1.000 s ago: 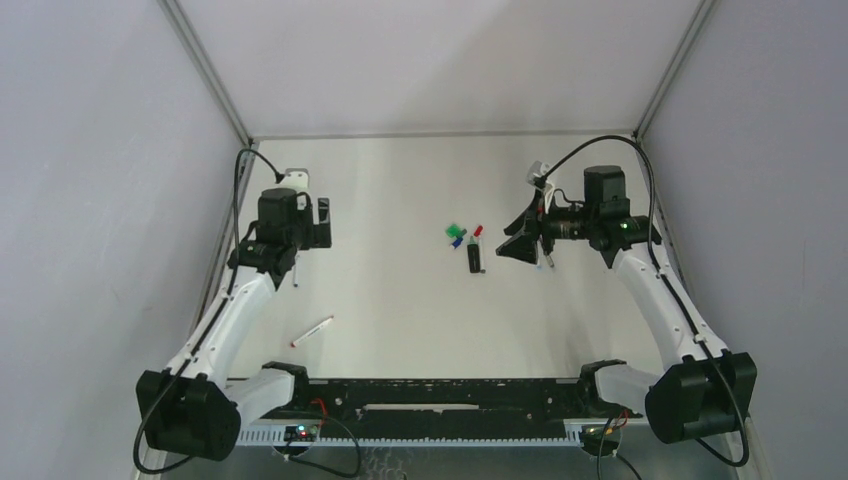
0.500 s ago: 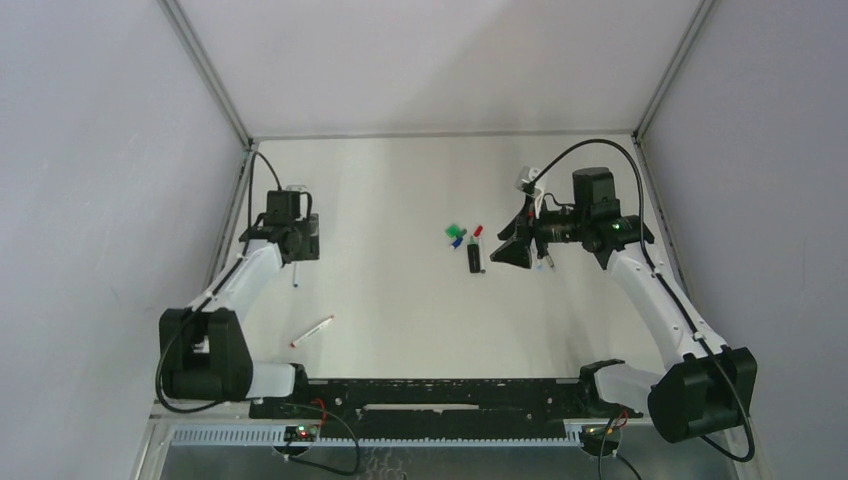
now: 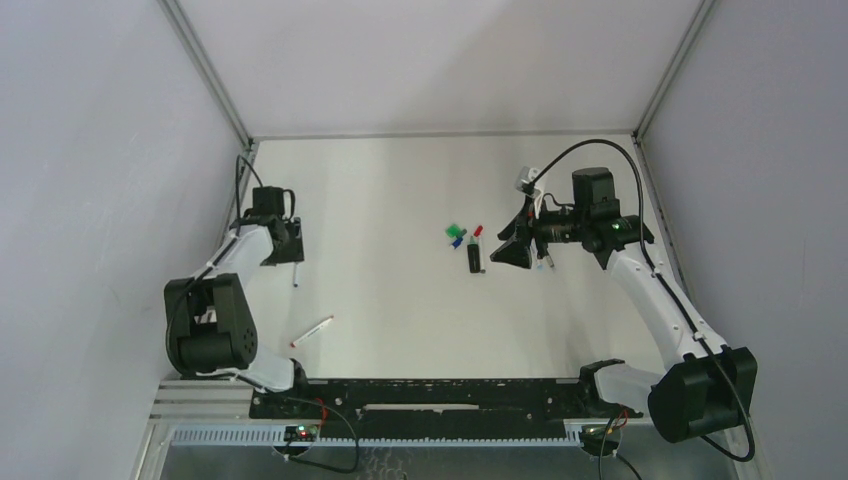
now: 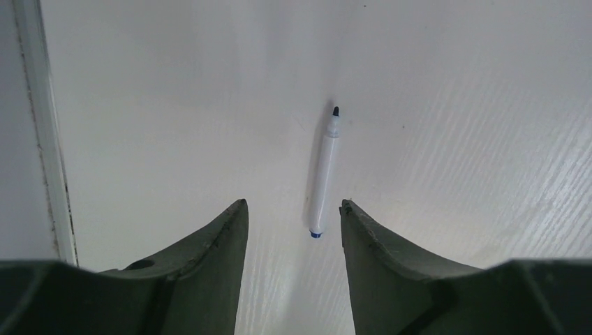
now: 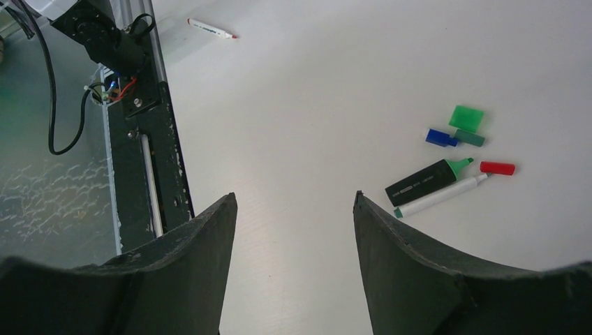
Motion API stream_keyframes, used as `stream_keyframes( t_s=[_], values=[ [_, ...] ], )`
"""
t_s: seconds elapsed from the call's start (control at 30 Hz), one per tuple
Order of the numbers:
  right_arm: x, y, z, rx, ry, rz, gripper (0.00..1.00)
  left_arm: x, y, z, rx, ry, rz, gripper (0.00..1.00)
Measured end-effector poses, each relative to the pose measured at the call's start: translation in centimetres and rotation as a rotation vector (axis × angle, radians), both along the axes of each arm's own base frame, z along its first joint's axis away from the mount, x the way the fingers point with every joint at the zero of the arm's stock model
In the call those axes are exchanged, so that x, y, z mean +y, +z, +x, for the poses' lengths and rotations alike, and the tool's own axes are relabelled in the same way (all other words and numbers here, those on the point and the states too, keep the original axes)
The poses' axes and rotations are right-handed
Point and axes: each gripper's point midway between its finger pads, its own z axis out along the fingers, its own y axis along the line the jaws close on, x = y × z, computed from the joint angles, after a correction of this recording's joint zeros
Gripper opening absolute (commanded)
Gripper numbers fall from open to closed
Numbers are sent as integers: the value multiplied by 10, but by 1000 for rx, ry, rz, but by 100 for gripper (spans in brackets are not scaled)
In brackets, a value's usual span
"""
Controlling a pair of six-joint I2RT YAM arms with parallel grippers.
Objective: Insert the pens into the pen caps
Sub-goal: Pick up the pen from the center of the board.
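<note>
My left gripper (image 3: 287, 248) (image 4: 293, 206) is open and empty. It hovers over a white pen with a blue end (image 4: 322, 174) (image 3: 295, 275), which lies on the table just beyond the fingertips. My right gripper (image 3: 510, 250) (image 5: 294, 195) is open and empty, to the right of the central cluster. That cluster holds a black marker with a green tip (image 5: 426, 183) (image 3: 474, 258), a white pen (image 5: 440, 196), a red cap (image 5: 497, 168), a blue cap (image 5: 441, 137), a green cap (image 5: 466, 117) and a dark green cap (image 5: 470, 138). A red-ended pen (image 3: 312, 331) (image 5: 211, 28) lies near the front left.
The table's left edge rail (image 4: 42, 139) runs close beside my left gripper. The black base rail (image 3: 430, 395) (image 5: 139, 139) spans the near edge. Another small pen (image 3: 545, 262) lies partly under my right gripper. Grey walls enclose the table.
My left arm has folded back toward the left edge, moving its gripper left and lower over the blue-ended pen. My right gripper shifted slightly left, then held still.
</note>
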Motion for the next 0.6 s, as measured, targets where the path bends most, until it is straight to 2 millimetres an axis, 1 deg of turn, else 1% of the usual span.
stream_keyframes(
  t_s=[0.13, 0.33, 0.6],
  values=[
    [1, 0, -1, -1, 4, 0, 69, 3, -10, 0, 33, 13, -36, 50],
    [2, 0, -2, -2, 8, -2, 69, -3, -27, -6, 105, 3, -87, 45],
    [7, -1, -5, -6, 25, -9, 69, -6, -40, -9, 172, 0, -110, 38]
  ],
)
